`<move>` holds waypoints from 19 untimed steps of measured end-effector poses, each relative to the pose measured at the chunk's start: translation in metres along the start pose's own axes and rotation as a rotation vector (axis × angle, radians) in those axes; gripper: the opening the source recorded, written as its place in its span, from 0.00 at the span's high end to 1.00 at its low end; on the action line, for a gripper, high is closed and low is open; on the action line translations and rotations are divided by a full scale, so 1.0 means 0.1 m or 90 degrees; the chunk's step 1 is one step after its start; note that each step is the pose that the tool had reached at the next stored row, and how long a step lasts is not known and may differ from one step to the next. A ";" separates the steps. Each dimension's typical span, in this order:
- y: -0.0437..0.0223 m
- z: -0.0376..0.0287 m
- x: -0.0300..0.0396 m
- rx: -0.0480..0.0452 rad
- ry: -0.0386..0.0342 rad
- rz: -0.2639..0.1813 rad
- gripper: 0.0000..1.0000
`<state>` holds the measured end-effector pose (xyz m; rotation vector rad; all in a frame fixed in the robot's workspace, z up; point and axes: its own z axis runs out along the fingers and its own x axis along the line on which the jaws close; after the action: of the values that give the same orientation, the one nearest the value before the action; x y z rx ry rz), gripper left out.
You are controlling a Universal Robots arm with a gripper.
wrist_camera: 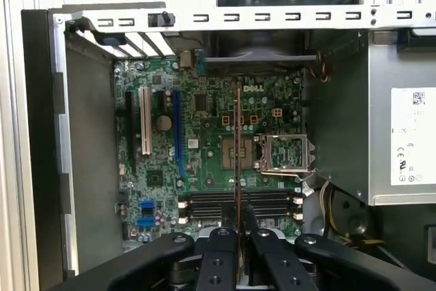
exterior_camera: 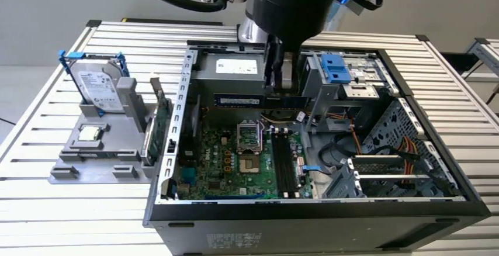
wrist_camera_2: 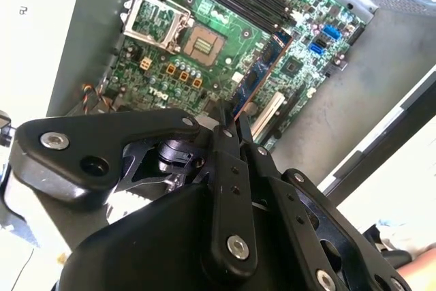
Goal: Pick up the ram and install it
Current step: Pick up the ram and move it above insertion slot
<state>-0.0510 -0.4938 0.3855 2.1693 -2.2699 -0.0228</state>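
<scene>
Long, narrow dark-blue ram (exterior_camera: 238, 100) (edge-on in first wrist view), gripped by claw (exterior_camera: 277, 89), above motherboard (exterior_camera: 226, 162)

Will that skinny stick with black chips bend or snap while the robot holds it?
Probably stiff: the ram sticks out straight on both sides of the hand without drooping. Likely light, since one pinch holds it level. Maybe fragile: edge-on in the first wrist view it looks very thin, so a hard sideways knock might crack it.
</scene>
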 end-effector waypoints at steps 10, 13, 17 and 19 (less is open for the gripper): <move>-0.168 -0.002 -0.007 -0.0001 0.0000 0.000 1.00; -0.216 -0.002 -0.010 -0.0001 0.0000 0.000 1.00; -0.275 -0.003 -0.012 -0.0001 0.0000 0.000 1.00; -0.304 -0.003 -0.014 -0.0001 0.0000 0.000 1.00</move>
<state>-0.0206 -0.4938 0.3855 2.1692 -2.2699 -0.0231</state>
